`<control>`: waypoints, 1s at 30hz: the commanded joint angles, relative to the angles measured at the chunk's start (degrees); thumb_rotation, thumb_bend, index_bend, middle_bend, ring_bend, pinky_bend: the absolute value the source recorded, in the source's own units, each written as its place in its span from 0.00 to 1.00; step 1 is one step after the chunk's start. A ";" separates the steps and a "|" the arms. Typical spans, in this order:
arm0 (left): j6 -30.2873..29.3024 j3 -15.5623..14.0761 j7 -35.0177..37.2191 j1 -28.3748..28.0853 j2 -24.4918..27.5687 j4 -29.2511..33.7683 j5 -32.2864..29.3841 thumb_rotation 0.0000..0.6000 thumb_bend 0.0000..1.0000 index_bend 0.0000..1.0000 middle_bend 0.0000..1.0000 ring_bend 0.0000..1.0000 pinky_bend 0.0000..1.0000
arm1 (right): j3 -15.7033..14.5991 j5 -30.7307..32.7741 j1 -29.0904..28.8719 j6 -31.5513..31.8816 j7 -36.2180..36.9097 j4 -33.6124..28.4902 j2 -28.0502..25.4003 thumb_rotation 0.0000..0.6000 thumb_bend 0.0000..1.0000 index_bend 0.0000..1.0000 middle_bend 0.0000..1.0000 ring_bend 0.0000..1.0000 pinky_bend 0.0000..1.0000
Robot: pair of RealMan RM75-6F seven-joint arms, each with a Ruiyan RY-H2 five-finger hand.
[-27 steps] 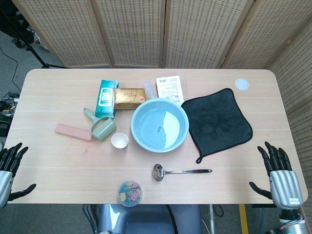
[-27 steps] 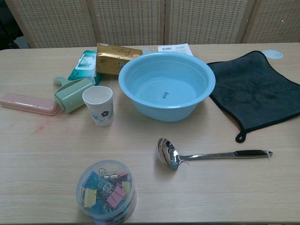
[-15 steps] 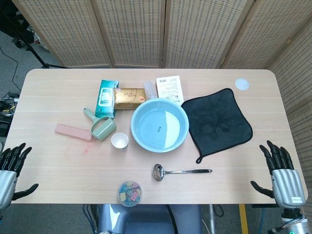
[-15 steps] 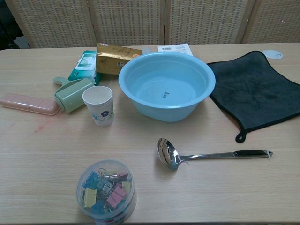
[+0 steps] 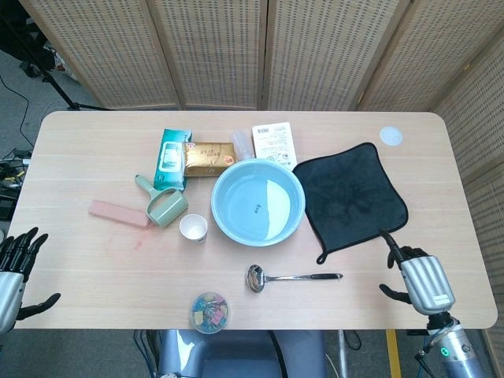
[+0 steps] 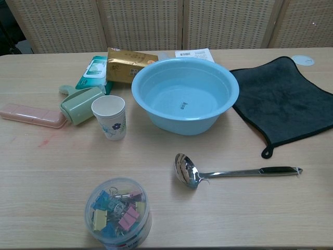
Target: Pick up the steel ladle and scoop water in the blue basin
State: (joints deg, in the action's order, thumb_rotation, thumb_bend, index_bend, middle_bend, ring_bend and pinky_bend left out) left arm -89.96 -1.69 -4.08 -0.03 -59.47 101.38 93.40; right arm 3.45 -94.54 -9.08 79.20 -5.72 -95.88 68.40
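The ladle point(image 5: 293, 277) lies flat on the table point(image 5: 94, 268), near the front edge, bowl to the left and handle to the right, untouched. The basin point(image 5: 258, 201) stands just behind it, apart from it, with water in the bottom.

The right hand point(image 5: 417, 279) is over the table's front right corner, right of the ladle handle and clear of it, near the front edge of the black cloth point(image 5: 350, 197). Its back faces the head camera; fingers point away and hold nothing. How far apart they are, I cannot tell.

The left hand point(image 5: 14, 272) is at the front left table edge, fingers spread, holding nothing.

Left of the basin: a paper cup point(image 5: 193, 227), a green roller point(image 5: 163, 206), a pink case point(image 5: 118, 213). A tub of clips point(image 5: 210, 312) sits at the front edge.
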 commanded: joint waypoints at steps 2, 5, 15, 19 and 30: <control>0.07 0.28 0.40 -0.05 0.16 -0.05 -0.58 1.00 0.00 0.00 0.00 0.00 0.00 | 0.22 0.45 -3.65 -5.29 -1.53 0.29 2.55 1.00 0.00 0.02 0.89 0.82 1.00; 0.25 0.24 1.09 -0.15 0.40 -0.11 -0.55 1.00 0.00 0.00 0.00 0.00 0.00 | -0.18 3.39 -5.23 -9.96 -1.83 -1.57 3.83 1.00 0.00 0.06 0.91 0.84 1.00; 0.47 0.47 2.02 -0.22 0.78 -0.40 -1.31 1.00 0.00 0.00 0.00 0.00 0.00 | 1.67 15.95 -8.93 -17.69 -15.86 -5.82 9.88 1.00 0.04 0.39 0.95 0.87 1.00; 0.56 0.43 2.07 -0.23 0.80 -0.53 -1.35 1.00 0.00 0.00 0.00 0.00 0.00 | 2.55 21.39 -10.09 -17.56 -23.50 -7.33 13.13 1.00 0.09 0.40 0.95 0.87 1.00; 0.71 0.51 2.03 -0.25 0.78 -0.62 -1.69 1.00 0.00 0.00 0.00 0.00 0.00 | 2.39 30.71 -12.43 -14.31 -36.91 -7.64 21.23 1.00 0.23 0.43 0.95 0.88 1.00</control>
State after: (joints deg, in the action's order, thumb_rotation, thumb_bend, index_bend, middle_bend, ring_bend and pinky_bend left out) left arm -89.24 -1.19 -2.05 -0.29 -58.70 100.76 91.71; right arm 5.97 -64.73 -20.86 64.16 -41.25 -103.72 88.34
